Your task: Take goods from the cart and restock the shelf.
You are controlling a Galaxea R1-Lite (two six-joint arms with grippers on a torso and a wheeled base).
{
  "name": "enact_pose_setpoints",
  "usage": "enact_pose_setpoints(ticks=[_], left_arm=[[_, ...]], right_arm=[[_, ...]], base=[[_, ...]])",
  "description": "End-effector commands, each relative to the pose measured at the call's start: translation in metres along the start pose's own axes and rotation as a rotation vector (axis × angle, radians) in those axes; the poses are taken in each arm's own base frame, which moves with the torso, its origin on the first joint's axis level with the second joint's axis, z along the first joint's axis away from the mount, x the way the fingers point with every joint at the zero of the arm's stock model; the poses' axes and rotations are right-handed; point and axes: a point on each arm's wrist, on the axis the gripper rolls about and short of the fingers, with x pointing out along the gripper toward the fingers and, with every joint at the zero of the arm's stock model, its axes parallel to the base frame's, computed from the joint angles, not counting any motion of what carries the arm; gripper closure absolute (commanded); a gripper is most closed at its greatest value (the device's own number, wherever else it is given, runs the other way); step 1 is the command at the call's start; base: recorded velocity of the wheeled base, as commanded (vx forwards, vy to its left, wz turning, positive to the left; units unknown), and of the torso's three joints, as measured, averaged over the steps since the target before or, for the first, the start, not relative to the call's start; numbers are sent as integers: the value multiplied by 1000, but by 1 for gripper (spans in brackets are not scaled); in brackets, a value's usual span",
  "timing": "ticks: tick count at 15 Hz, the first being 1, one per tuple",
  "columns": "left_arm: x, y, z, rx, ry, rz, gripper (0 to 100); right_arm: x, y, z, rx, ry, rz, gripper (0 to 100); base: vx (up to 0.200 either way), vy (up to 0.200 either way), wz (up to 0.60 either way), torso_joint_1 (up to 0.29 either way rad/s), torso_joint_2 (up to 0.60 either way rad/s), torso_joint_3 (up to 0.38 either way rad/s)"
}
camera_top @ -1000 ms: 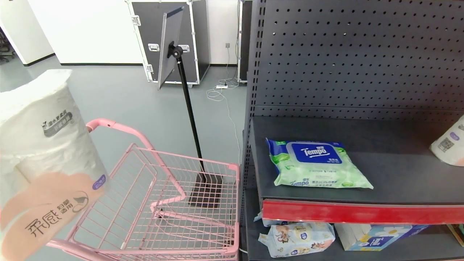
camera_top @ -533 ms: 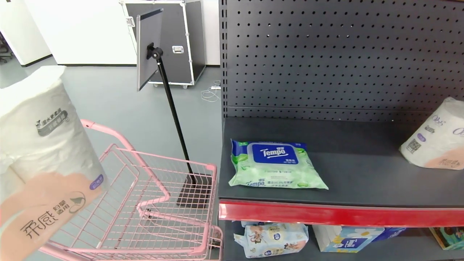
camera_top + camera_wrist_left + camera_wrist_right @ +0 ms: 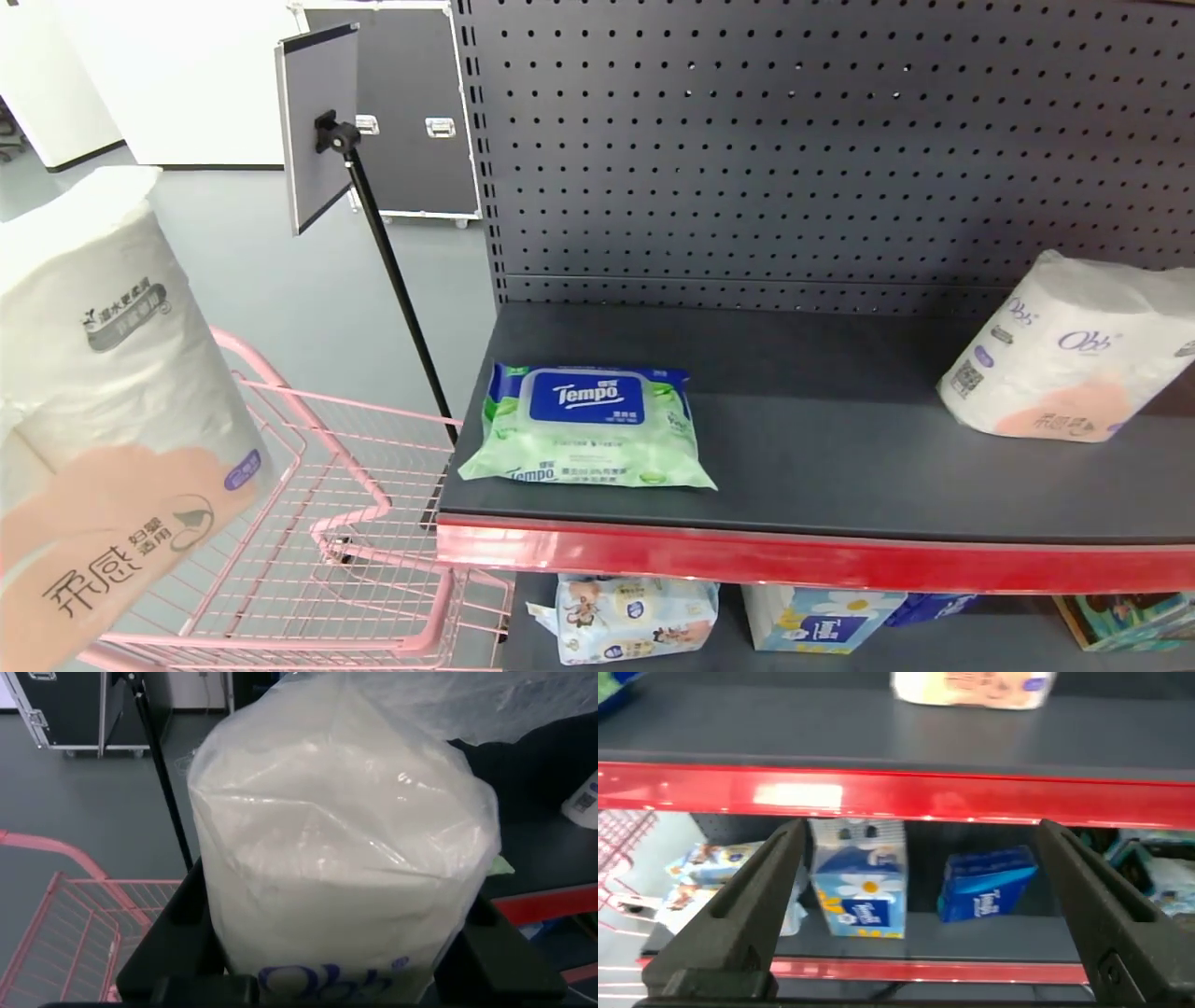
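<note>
Head camera swings right along the shelf, so the whole frame shifts left; the goods themselves don't move. Wipes pack at the shelf's front-left corner drifts left of frame centre. Roll pack toward the shelf's right end comes mostly into view. Pink cart slides partly out of frame.
</note>
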Motion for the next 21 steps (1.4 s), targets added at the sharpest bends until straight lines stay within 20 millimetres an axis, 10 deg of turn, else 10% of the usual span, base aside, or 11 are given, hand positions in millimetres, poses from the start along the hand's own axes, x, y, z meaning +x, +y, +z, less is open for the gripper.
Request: enact_pose_setpoints(ticks=[1, 21], left_arm=[[0, 0, 1, 1, -3, 0, 100], [-1, -1, 7, 36, -22, -4, 100]], right_arm=[[0, 0, 0, 0, 1, 0, 0], [0, 0, 0, 0, 1, 2, 0]], base=[[0, -200, 0, 2, 7, 2], [0, -200, 0, 3, 2, 3]])
